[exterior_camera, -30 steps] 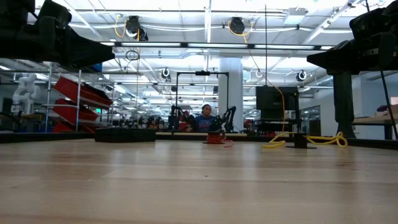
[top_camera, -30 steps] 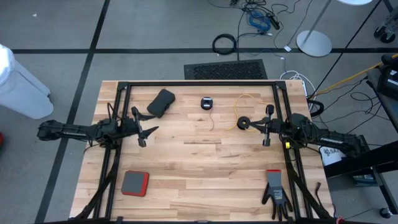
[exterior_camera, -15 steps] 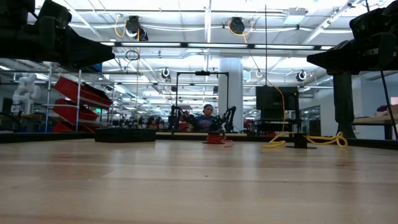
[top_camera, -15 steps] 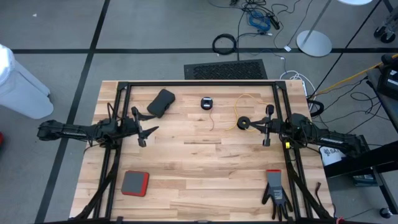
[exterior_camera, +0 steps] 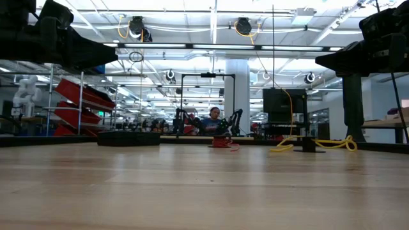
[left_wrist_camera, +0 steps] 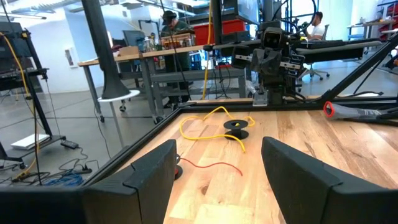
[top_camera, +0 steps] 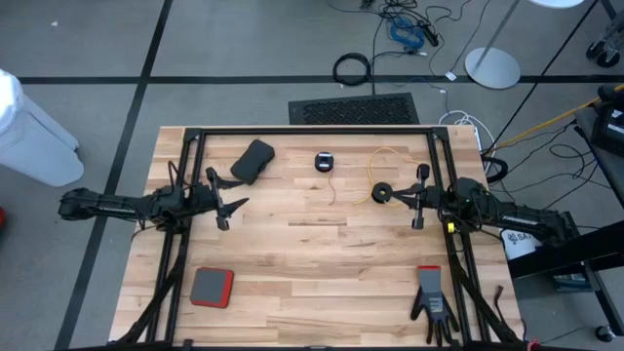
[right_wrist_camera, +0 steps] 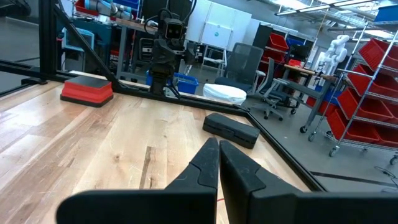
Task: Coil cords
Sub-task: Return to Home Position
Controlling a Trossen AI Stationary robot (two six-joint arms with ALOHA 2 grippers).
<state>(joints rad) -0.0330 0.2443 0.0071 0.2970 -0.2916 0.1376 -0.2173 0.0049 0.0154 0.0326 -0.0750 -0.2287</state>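
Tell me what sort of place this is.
Likely a robotics lab in an open hall: racks of red bins, a white robot arm beside them, office chairs.

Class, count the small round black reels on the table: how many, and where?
2. The middle reel sits far back on the table, by a red wire. The right-hand reel lies at the yellow cord, near the right claw. None seems hidden.

Wooden table (top_camera: pixel 312 255): cords (top_camera: pixel 382 193), case (top_camera: pixel 253 161), pad (top_camera: pixel 211 287), glove (top_camera: pixel 432 300)
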